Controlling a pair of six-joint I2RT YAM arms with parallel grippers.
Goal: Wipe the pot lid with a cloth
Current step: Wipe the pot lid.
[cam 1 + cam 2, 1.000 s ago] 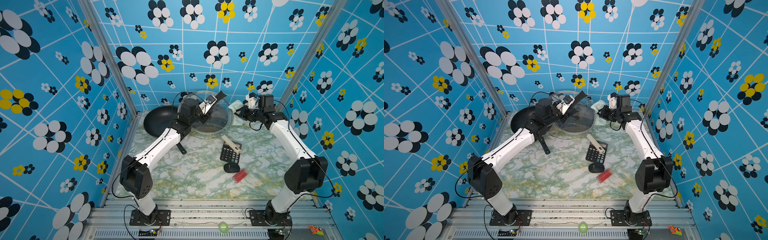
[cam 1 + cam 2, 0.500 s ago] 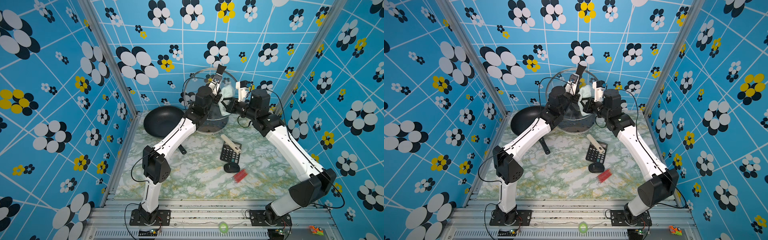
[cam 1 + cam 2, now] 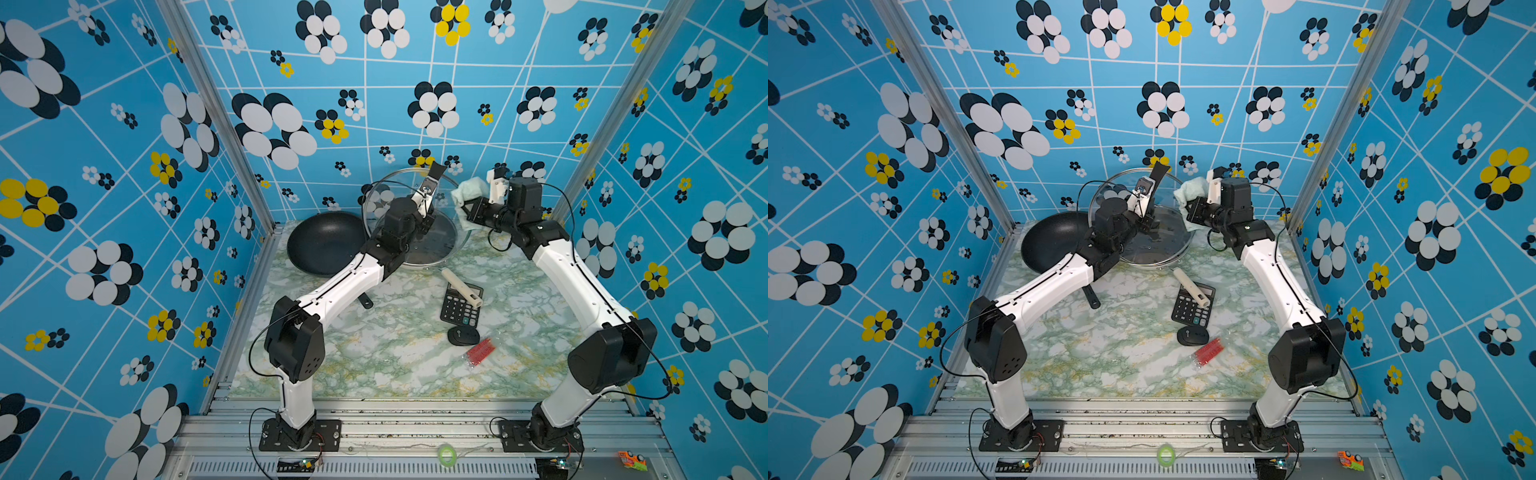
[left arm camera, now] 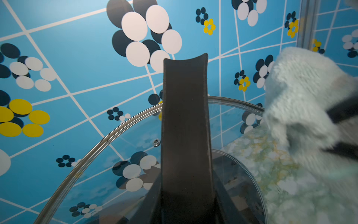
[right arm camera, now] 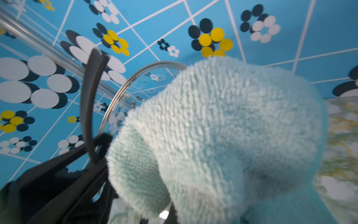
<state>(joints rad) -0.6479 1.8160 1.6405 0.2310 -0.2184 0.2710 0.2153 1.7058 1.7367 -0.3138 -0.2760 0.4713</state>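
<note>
The left arm is reaching far, its left tool (image 3: 427,199) gripping the pot lid (image 3: 376,199) by its handle (image 3: 436,171), tilting it upward. The right arm is bending inward, its right tool (image 3: 470,208) clamping the cloth (image 3: 471,189) beside the lid's right rim.

Green-and-white marbled surface (image 3: 395,365), black pan (image 3: 324,243) at its far left, calculator (image 3: 457,311) with a cream tube (image 3: 461,286) across it, dark oval mouse (image 3: 463,336) and red packet (image 3: 479,352) nearer.

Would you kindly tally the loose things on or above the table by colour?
Black: 3 (pan, calculator, mouse)
Clear: 1 (lid)
Mint: 1 (cloth)
Beige: 1 (tube)
Red: 1 (packet)
Total: 7
</note>
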